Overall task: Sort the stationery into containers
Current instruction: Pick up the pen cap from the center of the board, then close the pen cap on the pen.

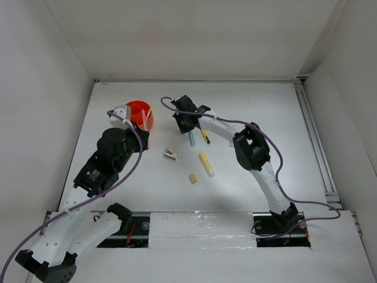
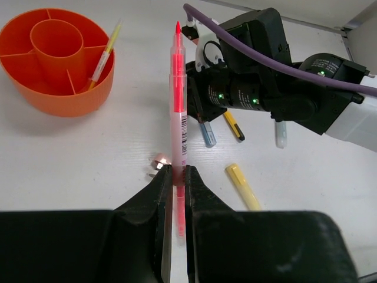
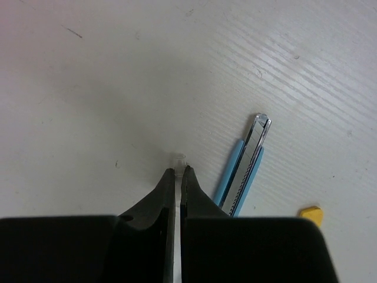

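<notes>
The left gripper was clenched on the lower part of a pink-red pen, which stood upright through the middle of the left wrist view with its red tip at the top. Just left of the fingertips a small pink-grey block lay on the white table. In the upper left of that view sat the orange cup, with a yellow pen leaning in one of its outer compartments on the right side. The right gripper was closed on a thin pale pen, whose clear end poked out just past the fingertips, low over the table. To the right of those fingers a blue utility knife with a metal channel lay slanted on the table, and a yellow tip showed at the lower right. From above, a pale yellow marker and a tan eraser lay near the centre of the table, apart from both grippers.
</notes>
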{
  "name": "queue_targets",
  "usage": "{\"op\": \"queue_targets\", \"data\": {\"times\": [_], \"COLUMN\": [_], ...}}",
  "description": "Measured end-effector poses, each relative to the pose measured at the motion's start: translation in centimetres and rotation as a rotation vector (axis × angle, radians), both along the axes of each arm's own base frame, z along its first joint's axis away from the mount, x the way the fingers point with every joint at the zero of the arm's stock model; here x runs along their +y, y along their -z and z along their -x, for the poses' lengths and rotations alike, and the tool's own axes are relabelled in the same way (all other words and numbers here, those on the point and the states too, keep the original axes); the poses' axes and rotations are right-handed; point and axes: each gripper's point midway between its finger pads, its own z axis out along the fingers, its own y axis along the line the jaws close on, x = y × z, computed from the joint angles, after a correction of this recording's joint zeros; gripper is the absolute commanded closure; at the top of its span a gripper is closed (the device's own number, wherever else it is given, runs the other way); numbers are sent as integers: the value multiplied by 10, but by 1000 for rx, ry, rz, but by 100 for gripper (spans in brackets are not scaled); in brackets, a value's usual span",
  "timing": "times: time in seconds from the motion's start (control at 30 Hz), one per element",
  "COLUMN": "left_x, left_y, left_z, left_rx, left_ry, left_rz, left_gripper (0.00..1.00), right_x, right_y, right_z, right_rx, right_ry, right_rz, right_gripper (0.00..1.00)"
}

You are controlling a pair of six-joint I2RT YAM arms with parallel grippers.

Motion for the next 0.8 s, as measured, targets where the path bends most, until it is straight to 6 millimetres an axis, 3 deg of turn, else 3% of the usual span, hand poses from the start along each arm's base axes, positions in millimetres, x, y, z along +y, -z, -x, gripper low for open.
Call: {"op": "queue_targets", "data": {"times": [0.17,0.23,0.33,0.5,0.6,0.7,0.8], "left_x": [-15,-25,-43,-72,-80,-90,-100], "left_y": [4,8,12,22,28,27,26], "left_z": [3,4,7,18,24,29,33], "left_rx": [25,48,73,112,139,141,133], "left_ry": [80,125,207,349,397,445,499], "left_rz": [17,29,71,157,186,228,276], "left_gripper": [100,100,100,100,100,100,100], "right_x": [-16,-29,-43,-58,-75,-86,-84], "right_y": [-8,-24,-78,-218,-281,-307,-297], "right_z": [26,38,54,57,67,84,97], "right_rx": [30,17,-46,-252,-337,-371,-331], "right_ry": [25,74,155,262,308,328,332], "right_rz": [-48,-74,-209,-621,-853,-1034,-1138], "right_gripper": [100,100,100,100,100,100,100]}}
